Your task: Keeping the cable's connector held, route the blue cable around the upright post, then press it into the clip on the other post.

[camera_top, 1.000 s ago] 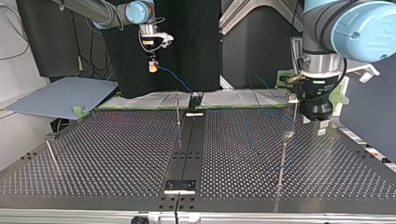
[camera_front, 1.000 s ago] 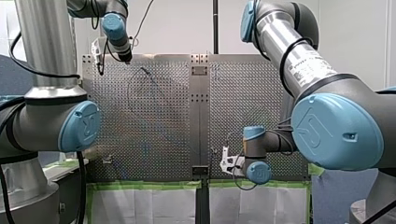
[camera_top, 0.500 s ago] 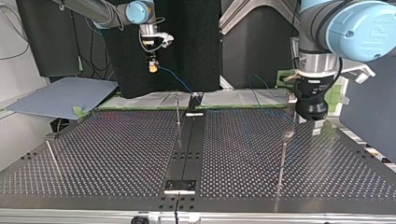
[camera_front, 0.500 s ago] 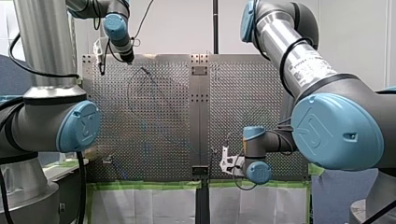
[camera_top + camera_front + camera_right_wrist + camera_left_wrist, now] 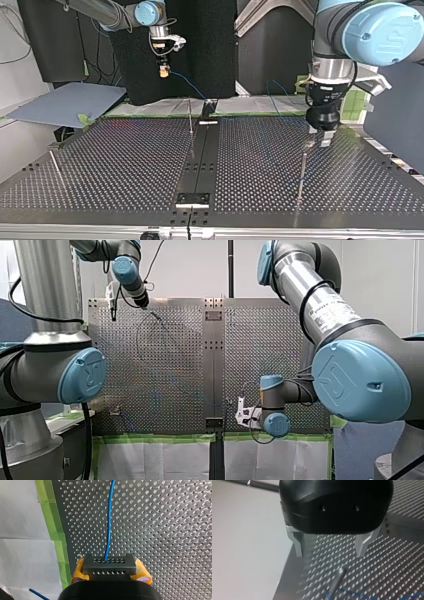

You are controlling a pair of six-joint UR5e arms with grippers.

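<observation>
Left pincer (image 5: pixel 143 305) at table's (image 5: pixel 170 365) far edge; cable (image 5: pixel 138 337) loop beside; right arm (image 5: pixel 272 405) low at near edge.

A pale wall (image 5: pixel 190 270) fills the front view's upper middle, crossed by a dark upright pole (image 5: pixel 230 267). In the top view, a black backdrop (image 5: pixel 210 40) hangs upper centre; a grey-blue board (image 5: pixel 65 102) lies at left.
</observation>
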